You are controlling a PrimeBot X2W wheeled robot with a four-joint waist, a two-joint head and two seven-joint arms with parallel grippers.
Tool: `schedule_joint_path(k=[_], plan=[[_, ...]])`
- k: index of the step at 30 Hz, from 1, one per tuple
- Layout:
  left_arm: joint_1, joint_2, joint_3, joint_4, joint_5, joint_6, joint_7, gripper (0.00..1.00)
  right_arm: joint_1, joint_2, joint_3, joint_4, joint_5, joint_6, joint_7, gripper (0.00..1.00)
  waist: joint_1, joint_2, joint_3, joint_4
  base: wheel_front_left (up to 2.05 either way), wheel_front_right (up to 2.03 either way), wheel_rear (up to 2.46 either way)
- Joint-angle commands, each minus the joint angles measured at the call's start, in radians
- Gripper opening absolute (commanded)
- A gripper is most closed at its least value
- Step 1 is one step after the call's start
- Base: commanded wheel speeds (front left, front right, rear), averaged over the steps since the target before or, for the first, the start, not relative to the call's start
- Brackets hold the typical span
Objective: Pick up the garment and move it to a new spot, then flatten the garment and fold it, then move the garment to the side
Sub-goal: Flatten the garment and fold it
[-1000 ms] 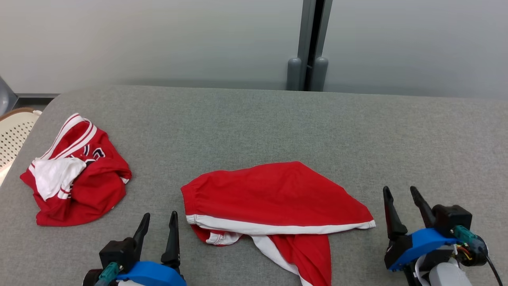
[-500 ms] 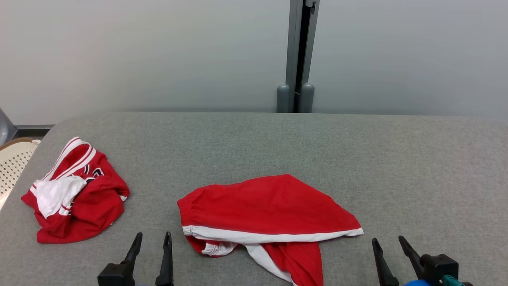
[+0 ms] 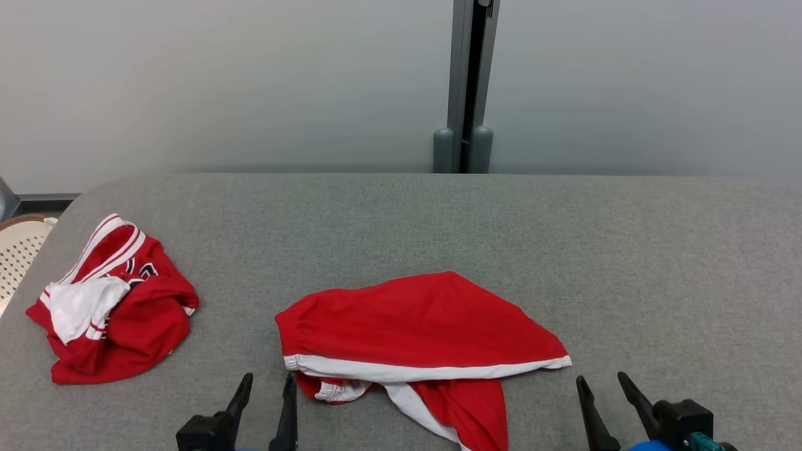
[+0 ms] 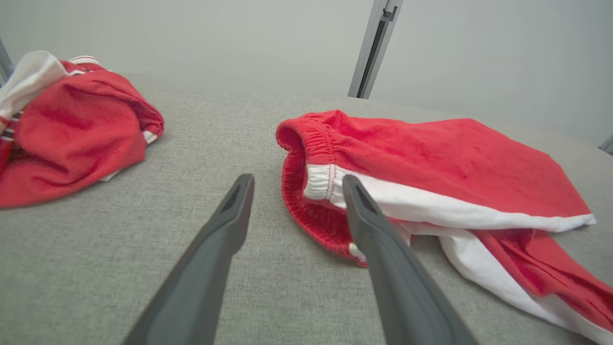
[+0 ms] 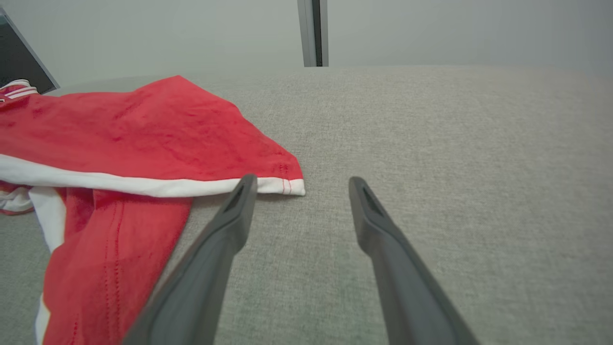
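Altogether two red garments (shorts (image 3: pixel 426 326), jersey (image 3: pixel 113 313)) lie apart; left fingers (image 3: pixel 288 410) and right fingers (image 3: pixel 588 410) spread empty.

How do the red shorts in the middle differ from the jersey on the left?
The shorts lie spread out, fairly flat; the jersey is bunched in a heap. The jersey shows dark print; the shorts show none. Both are red with white trim, on the grey table.
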State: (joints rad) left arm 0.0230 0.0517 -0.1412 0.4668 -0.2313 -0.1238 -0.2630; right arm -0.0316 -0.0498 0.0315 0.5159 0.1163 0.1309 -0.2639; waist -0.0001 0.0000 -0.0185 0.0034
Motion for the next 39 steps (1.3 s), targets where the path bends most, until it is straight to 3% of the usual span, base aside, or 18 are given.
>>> schedule_joint_path(k=[1,8,30,31,32,33,35,36,37,39], plan=[[-0.026,-0.001,-0.008,0.007,-0.008,-0.006,-0.003,1.0,-0.007,-0.002,0.005,0.003,0.01,0.0,-0.001,1.0,0.0001,0.0,0.007,0.0,0.0,0.0,0.0],[-0.091,0.014,-0.08,0.057,-0.087,-0.007,-0.003,1.0,-0.028,-0.002,0.021,0.002,0.012,0.0,-0.001,1.0,0.0001,0.0,0.056,-0.011,0.0,0.0,0.0],[-0.152,0.095,-0.241,0.023,-0.283,-0.007,-0.003,1.0,-0.069,-0.002,0.026,-0.005,0.017,0.0,-0.001,1.0,0.0001,0.0,0.12,-0.007,0.0,0.0,0.0],[-0.15,0.097,-0.245,0.019,-0.287,-0.007,-0.003,0.95,-0.069,-0.002,0.026,-0.005,0.018,0.0,-0.001,1.0,0.0001,0.0,0.12,-0.006,0.0,0.0,0.0],[-0.147,0.098,-0.25,0.015,-0.293,-0.007,-0.003,0.78,-0.07,-0.002,0.026,-0.004,0.019,0.0,-0.001,1.0,0.0001,0.0,0.121,-0.004,0.0,0.0,0.0],[-0.144,0.1,-0.255,0.01,-0.299,-0.007,-0.003,0.52,-0.071,-0.002,0.025,-0.002,0.019,0.0,-0.001,1.0,0.0001,0.0,0.121,-0.001,0.0,0.0,0.0],[-0.137,0.107,-0.27,0.002,-0.308,-0.007,-0.003,0.27,-0.071,-0.002,0.024,0.0,0.018,0.0,-0.001,1.0,0.0001,0.0,0.122,0.004,0.0,0.0,0.0],[-0.134,0.109,-0.277,-0.001,-0.314,-0.007,-0.003,0.07,-0.071,-0.002,0.024,0.001,0.02,0.0,-0.001,1.0,0.0001,0.0,0.122,0.006,0.0,0.0,0.0],[-0.132,0.112,-0.283,-0.004,-0.318,-0.007,-0.003,0.0,-0.072,-0.002,0.026,0.003,0.022,0.0,-0.001,1.0,0.0001,0.0,0.122,0.009,0.0,0.0,0.0],[-0.133,0.119,-0.294,-0.008,-0.326,-0.007,-0.003,0.0,-0.076,-0.002,0.028,0.006,0.025,0.0,-0.001,1.0,0.0001,0.0,0.123,0.014,0.0,0.0,0.0]])
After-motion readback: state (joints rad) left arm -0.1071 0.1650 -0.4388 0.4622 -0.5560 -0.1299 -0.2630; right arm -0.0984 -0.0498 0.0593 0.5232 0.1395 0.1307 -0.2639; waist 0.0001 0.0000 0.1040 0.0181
